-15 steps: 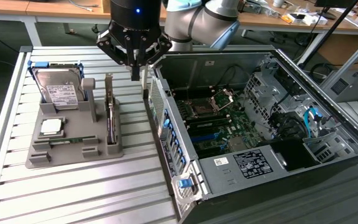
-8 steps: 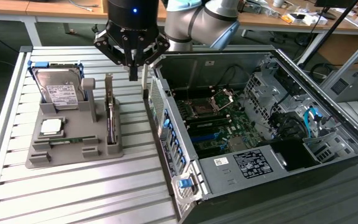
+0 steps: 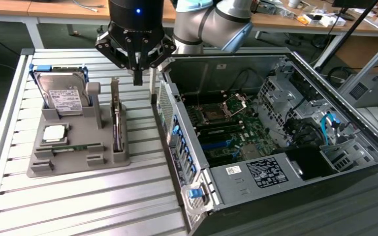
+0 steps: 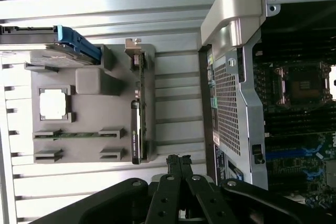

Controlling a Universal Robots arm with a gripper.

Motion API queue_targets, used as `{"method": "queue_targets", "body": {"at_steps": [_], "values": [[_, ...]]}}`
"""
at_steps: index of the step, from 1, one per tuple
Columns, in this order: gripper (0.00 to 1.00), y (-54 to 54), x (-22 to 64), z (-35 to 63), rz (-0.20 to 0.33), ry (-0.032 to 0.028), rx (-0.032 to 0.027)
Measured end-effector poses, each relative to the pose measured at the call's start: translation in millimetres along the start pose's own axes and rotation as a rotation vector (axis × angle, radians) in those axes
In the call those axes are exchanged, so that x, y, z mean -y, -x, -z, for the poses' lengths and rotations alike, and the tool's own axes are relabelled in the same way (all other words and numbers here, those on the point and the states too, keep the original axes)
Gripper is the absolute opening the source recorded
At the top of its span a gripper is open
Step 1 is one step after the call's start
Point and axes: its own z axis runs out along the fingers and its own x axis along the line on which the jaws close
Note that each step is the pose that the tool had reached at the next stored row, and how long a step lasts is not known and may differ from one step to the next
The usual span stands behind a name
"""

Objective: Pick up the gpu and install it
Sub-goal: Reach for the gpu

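— Can you make out the fan on the thin dark gpu card (image 3: pixel 115 123)?
— No, it stands edge-on in the grey plastic holder (image 3: pixel 77 152).
— The white label (image 3: pixel 68 101) on the silver hard drive (image 3: pixel 57 80)?
— Print too small to read. The open black computer case (image 3: pixel 173 118) is cut off by the exterior view's bottom edge.
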Motion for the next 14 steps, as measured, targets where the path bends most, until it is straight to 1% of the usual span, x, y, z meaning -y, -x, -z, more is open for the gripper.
{"method": "queue_targets", "body": {"at_steps": [8,14], "values": [[0.11,-6.2,0.5,0.2,0.0,0.0,0.0],[0.11,-13.2,1.0,0.4,0.0,0.0,0.0]]}}
